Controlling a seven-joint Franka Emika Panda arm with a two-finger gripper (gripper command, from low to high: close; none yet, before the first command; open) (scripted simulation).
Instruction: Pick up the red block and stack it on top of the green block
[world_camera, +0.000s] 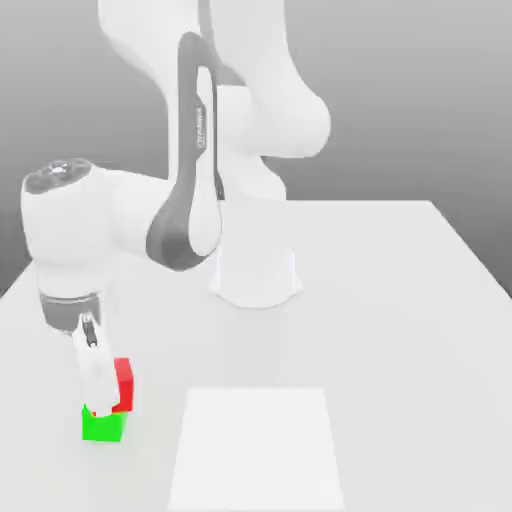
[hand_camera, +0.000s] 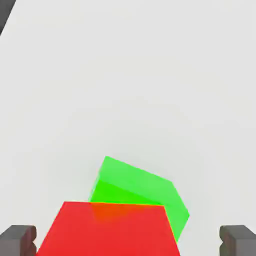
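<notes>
The red block rests on top of the green block near the table's front at the exterior view's left, sitting a little off toward the right of it. My gripper hangs straight down around the red block. In the hand view the red block lies between the two dark fingertips, which stand wide apart with a gap showing at the block's side, so the gripper is open. The green block pokes out from under the red one.
A pale square patch lies on the white table just to the exterior view's right of the blocks. The arm's white base stands at the middle back. The table's left edge runs close to the blocks.
</notes>
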